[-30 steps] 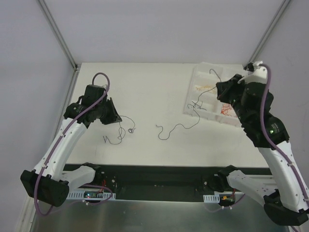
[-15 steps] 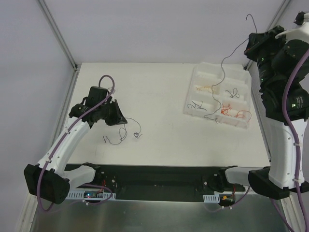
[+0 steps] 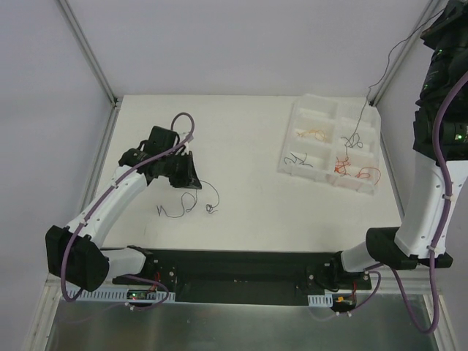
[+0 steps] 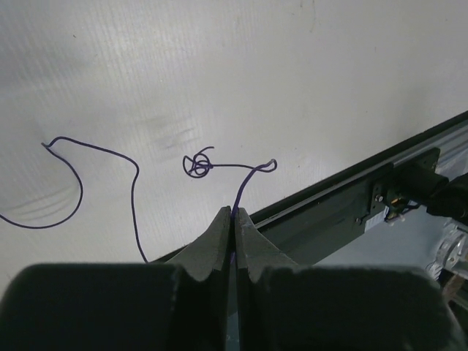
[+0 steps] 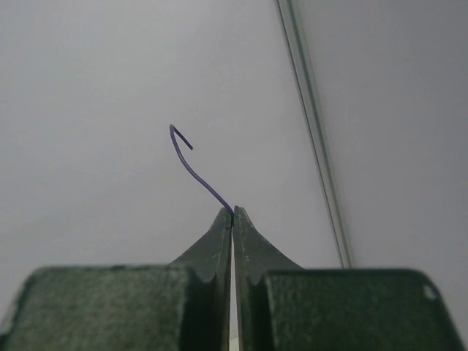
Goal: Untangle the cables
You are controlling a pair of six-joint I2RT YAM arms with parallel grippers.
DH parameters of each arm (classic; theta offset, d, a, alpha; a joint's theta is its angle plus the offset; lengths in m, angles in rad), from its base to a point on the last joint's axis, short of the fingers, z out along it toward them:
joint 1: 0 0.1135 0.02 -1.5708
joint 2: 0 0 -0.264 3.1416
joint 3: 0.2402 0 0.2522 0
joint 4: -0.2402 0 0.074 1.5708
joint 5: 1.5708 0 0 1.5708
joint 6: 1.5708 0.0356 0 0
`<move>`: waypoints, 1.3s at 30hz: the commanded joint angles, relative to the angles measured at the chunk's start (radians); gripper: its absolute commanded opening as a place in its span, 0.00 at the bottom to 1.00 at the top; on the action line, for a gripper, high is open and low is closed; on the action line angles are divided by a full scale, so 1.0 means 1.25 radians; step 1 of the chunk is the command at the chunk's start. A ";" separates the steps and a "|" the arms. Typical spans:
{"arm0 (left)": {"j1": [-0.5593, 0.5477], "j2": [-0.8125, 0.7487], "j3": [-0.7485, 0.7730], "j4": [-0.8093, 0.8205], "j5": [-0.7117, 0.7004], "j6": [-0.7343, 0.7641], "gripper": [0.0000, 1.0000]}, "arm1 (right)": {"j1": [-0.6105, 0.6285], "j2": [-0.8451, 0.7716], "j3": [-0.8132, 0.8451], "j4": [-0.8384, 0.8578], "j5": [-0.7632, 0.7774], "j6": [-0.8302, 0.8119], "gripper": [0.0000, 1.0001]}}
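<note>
At the top view's edge the right gripper [image 5: 232,213] is cut off; its wrist view shows jaws clamped on a purple wire [image 5: 189,170]. The left gripper [image 4: 232,213] pinches a knotted wire [image 4: 198,165].

Table [image 3: 248,131] matt white, faintly ribbed; tray [image 3: 311,113] translucent plastic; purple cables [image 4: 197,165] smooth.
</note>
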 commanded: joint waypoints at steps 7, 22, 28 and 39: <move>-0.097 0.061 0.115 -0.020 -0.017 0.174 0.00 | -0.068 0.056 0.033 0.175 0.023 -0.072 0.00; -0.099 0.073 0.125 -0.042 -0.048 0.206 0.00 | -0.137 0.127 -0.006 0.226 0.011 -0.050 0.00; -0.099 0.074 0.125 -0.042 -0.054 0.210 0.00 | -0.141 0.114 -0.048 0.207 0.010 -0.031 0.00; -0.099 0.048 0.105 -0.048 -0.065 0.216 0.00 | -0.150 0.008 -0.294 0.170 0.026 0.013 0.00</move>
